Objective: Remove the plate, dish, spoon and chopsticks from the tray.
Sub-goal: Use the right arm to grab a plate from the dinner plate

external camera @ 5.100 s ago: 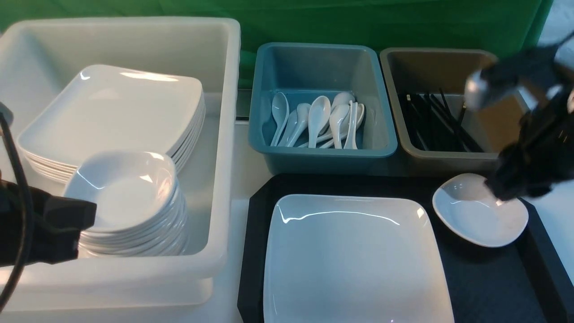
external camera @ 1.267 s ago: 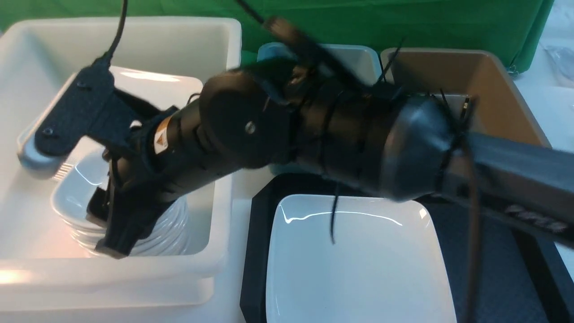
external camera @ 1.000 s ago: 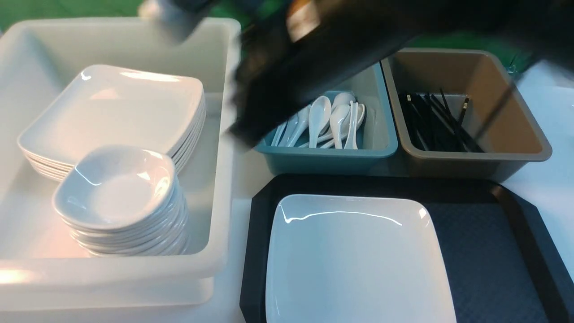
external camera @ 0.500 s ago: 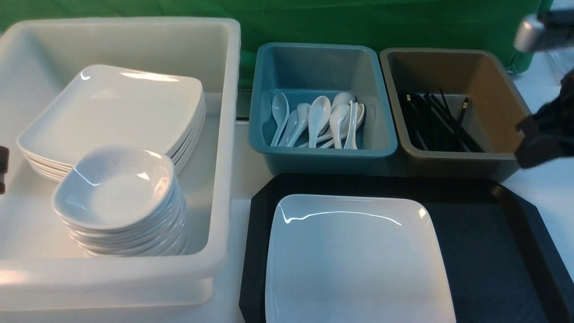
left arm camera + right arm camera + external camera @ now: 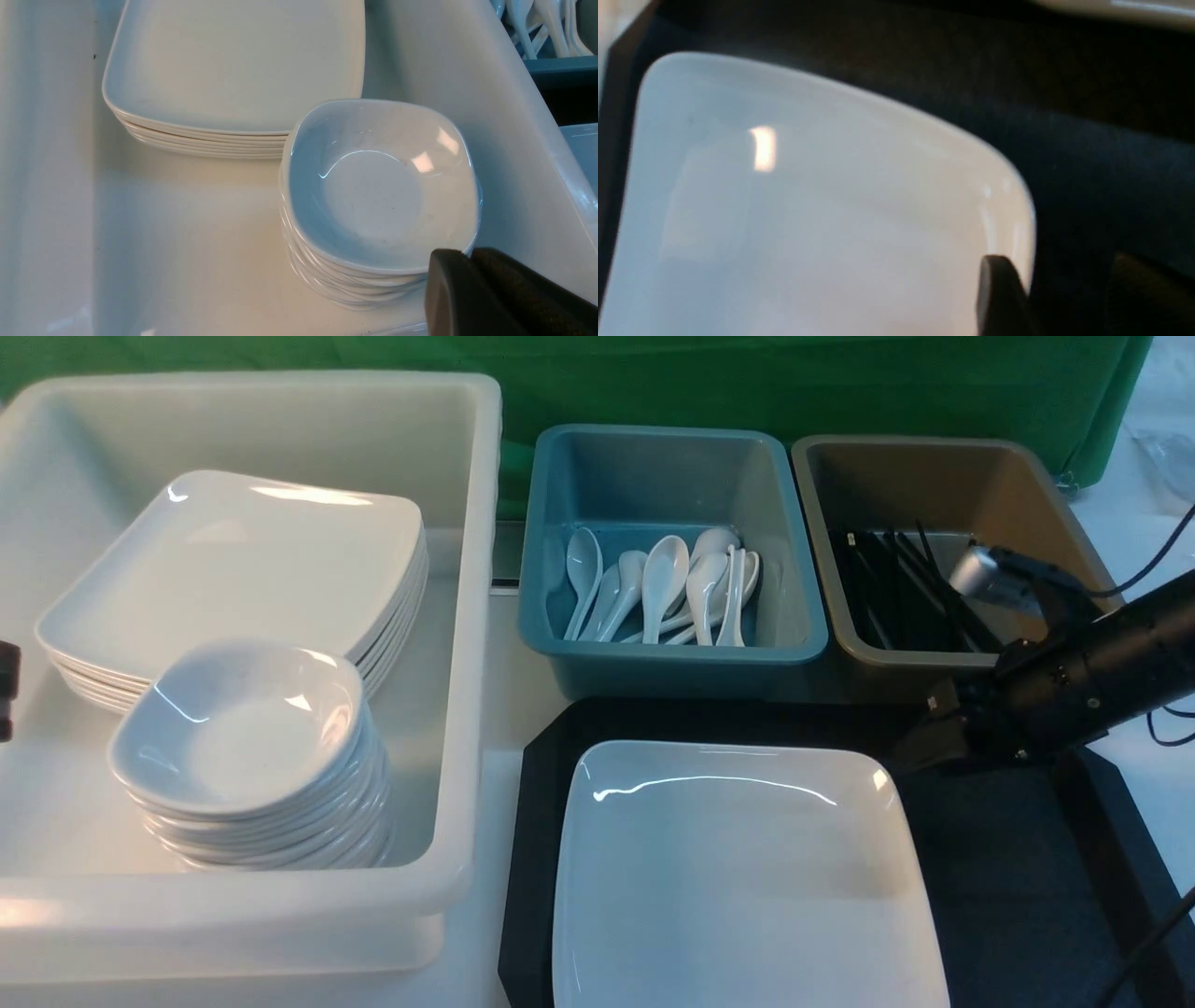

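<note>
The large white square plate (image 5: 738, 877) lies on the black tray (image 5: 1008, 859) and is the only thing I see on it. My right gripper (image 5: 901, 761) is low at the plate's far right corner. It is open (image 5: 1069, 289), with one finger (image 5: 999, 289) over the plate's rim (image 5: 1017, 219) and the other over the tray floor (image 5: 1111, 154). My left gripper (image 5: 467, 261) is shut and empty beside the stack of small dishes (image 5: 378, 186). Spoons (image 5: 667, 583) lie in the blue bin and chopsticks (image 5: 901, 588) in the brown bin.
A big white tub (image 5: 467, 616) at the left holds a stack of square plates (image 5: 243, 560) and the dish stack (image 5: 243, 737). The blue bin (image 5: 803, 644) and the brown bin (image 5: 934, 476) stand just behind the tray. Green cloth hangs at the back.
The small dish went from the tray to the stack in the tub. My right arm swung back across from the tub, came down at the plate's corner and opened. The left gripper moved up a little.
</note>
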Action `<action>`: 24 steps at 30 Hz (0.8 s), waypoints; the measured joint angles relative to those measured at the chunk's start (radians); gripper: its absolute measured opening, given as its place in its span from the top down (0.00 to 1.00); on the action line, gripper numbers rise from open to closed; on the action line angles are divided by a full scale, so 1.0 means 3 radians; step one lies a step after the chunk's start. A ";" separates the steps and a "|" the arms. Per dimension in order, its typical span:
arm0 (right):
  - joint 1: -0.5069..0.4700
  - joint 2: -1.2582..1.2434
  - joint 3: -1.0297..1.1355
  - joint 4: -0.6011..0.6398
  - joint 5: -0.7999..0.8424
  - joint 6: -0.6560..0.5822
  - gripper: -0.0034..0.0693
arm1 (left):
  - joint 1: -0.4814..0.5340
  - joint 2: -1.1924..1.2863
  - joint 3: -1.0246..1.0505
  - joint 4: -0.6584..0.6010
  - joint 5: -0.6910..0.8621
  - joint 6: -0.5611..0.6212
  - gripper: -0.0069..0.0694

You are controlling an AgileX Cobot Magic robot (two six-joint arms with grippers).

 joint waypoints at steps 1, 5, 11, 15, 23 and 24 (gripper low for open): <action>0.0027 0.0050 -0.0006 0.0010 -0.0069 -0.0003 0.35 | 0.0000 0.0000 0.0000 0.0000 0.0006 0.0000 0.89; 0.0178 0.0179 -0.0017 0.0015 -0.0321 -0.0014 0.27 | 0.0000 0.0000 0.0000 0.0000 0.0019 0.0000 0.89; 0.0401 0.0317 -0.0021 0.0003 -0.0501 -0.0129 0.26 | 0.0000 0.0000 0.0000 0.0000 0.0019 0.0000 0.89; 0.0447 0.0339 -0.0037 -0.0043 -0.0520 -0.0160 0.30 | 0.0000 0.0000 0.0000 0.0000 0.0048 0.0000 0.89; 0.0466 0.0358 -0.0050 -0.0055 -0.0395 -0.0172 0.61 | 0.0000 0.0000 0.0000 0.0000 0.0068 0.0004 0.89; 0.0470 0.0345 -0.0050 -0.0051 -0.0364 -0.0172 0.61 | 0.0000 0.0000 0.0000 0.0000 0.0068 0.0004 0.89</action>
